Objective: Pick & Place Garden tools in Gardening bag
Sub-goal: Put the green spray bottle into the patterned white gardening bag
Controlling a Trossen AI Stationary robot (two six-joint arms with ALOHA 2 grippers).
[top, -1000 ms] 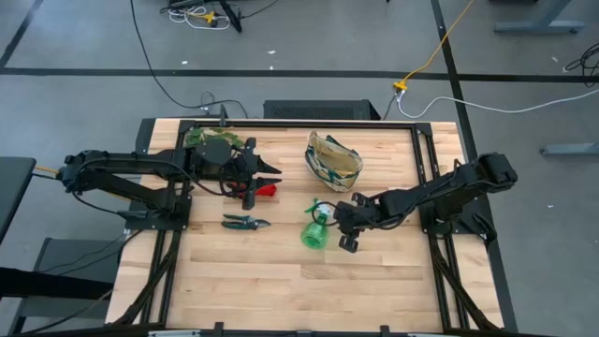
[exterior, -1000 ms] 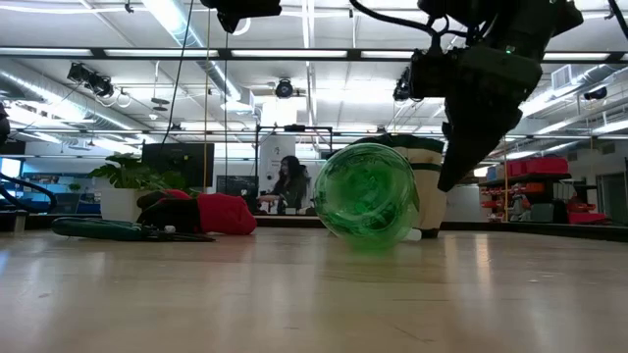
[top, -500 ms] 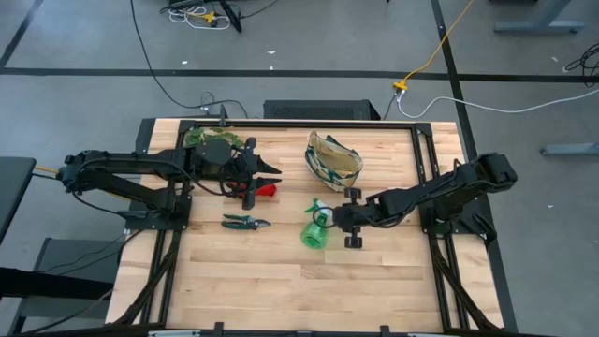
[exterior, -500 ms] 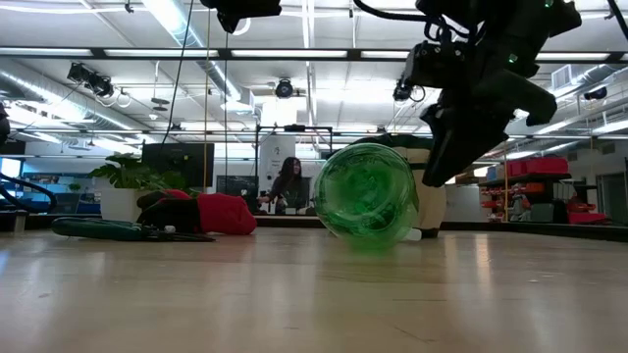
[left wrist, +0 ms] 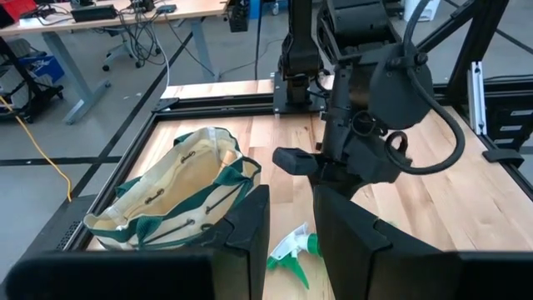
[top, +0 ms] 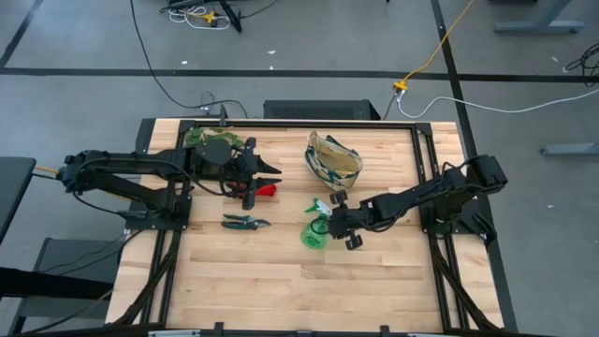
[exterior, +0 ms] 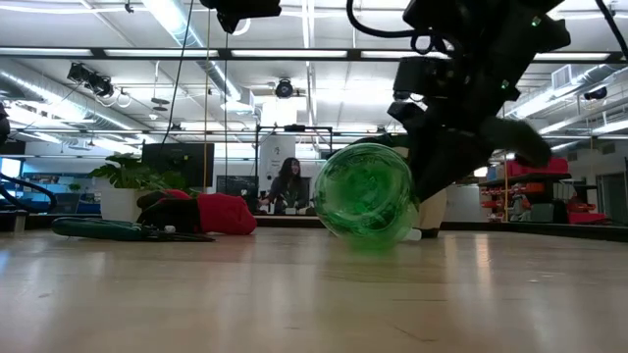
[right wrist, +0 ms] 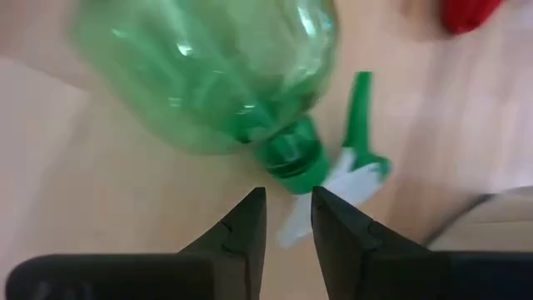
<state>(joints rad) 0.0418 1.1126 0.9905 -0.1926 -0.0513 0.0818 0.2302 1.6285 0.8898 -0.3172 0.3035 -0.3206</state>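
Note:
The green spray bottle (top: 314,231) lies on its side mid-table, its pale trigger (right wrist: 346,162) toward the bag. My right gripper (top: 333,221) is part open, low beside the bottle's neck (right wrist: 287,158), its tips (right wrist: 288,193) just short of it. The olive-and-tan bag (top: 333,159) stands open behind the bottle. My left gripper (top: 276,175) hovers part open over the red gloves (top: 270,190). The pruning shears (top: 245,223) lie flat near the left arm. The hand rake does not show.
A potted leafy plant stands at the far left under the left arm. Bare wood stretches across the near half of the table (top: 299,290). In the low view the bottle's round base (exterior: 365,192) faces the near edge, with a person far off in the room.
My right gripper has moved toward the table's left edge and down, turning as it went, and now sits close beside the spray bottle's neck. The bottle has stayed where it was.

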